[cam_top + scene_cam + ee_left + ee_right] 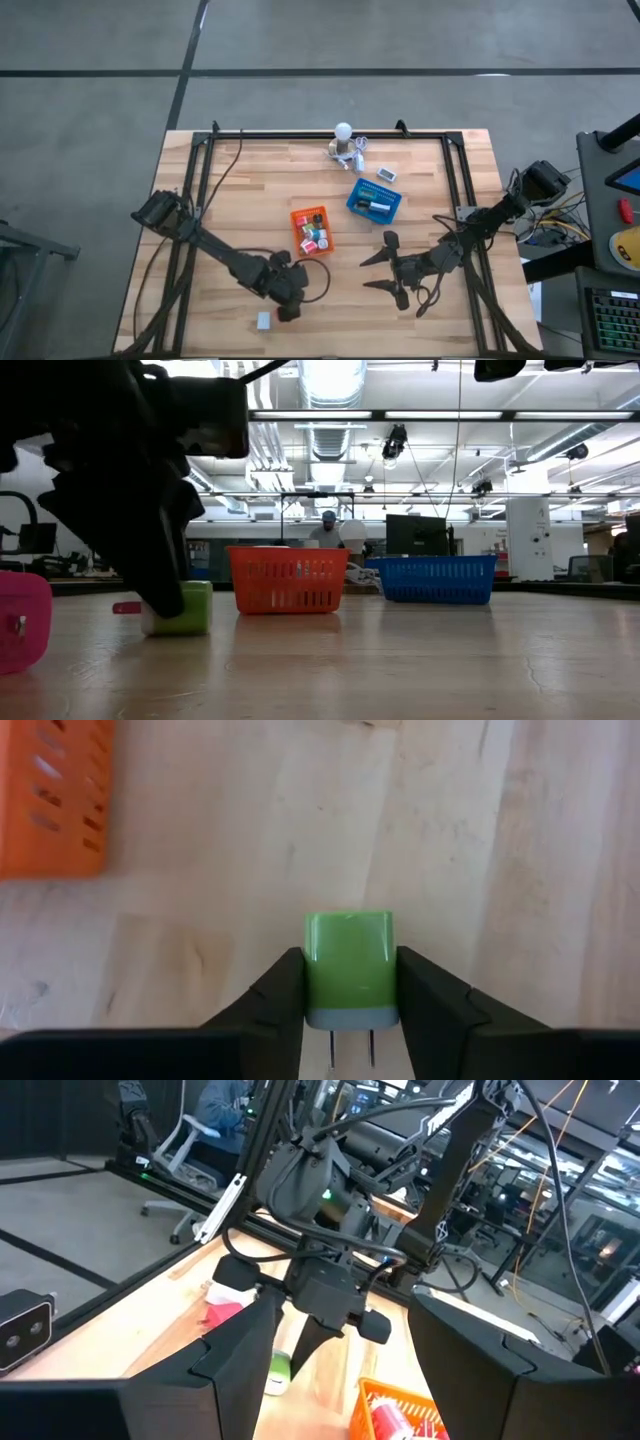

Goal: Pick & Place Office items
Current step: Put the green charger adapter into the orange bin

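Left end effector (350,1005) pinching green plug block (349,965), grey base, apparently two prongs.

On the wooden worktop (250,190), an orange tray (311,231) holds small red, white and green pieces, with a blue tray (374,202) just beside it. The left end effector (287,301) sits low near a small white piece (264,320). The right end effector (378,272) stands spread below the blue tray.
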Motion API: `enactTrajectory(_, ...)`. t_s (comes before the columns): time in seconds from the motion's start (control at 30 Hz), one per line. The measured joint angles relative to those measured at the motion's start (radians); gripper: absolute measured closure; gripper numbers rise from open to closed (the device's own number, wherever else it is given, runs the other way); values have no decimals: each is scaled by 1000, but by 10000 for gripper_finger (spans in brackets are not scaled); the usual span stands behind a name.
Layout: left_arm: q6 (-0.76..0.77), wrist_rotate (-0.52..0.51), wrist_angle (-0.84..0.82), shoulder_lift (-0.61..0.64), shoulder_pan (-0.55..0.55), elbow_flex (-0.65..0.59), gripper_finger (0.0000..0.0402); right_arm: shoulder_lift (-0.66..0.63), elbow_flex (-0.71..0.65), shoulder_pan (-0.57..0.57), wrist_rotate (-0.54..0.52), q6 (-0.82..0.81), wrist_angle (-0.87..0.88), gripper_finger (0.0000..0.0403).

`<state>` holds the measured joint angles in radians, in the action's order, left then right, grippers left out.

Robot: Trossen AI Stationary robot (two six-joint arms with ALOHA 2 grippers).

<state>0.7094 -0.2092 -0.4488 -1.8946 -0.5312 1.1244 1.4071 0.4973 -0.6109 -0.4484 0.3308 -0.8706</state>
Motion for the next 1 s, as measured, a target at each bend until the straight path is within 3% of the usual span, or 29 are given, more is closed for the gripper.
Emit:
enactTrajectory(0.1, -12, -16, 0, 0, -16, 0, 279, 0, 0, 0, 0, -10, 1, 177)
enactTrajectory(0.6, -107, -382, 48, 12, -93, -10, 279, 0, -5, 0, 6, -14, 0, 177)
enactTrajectory(1.0, -420, -411, 642, 200, -80, -309, 279, 5, -18, 2, 117, -17, -1, 177)
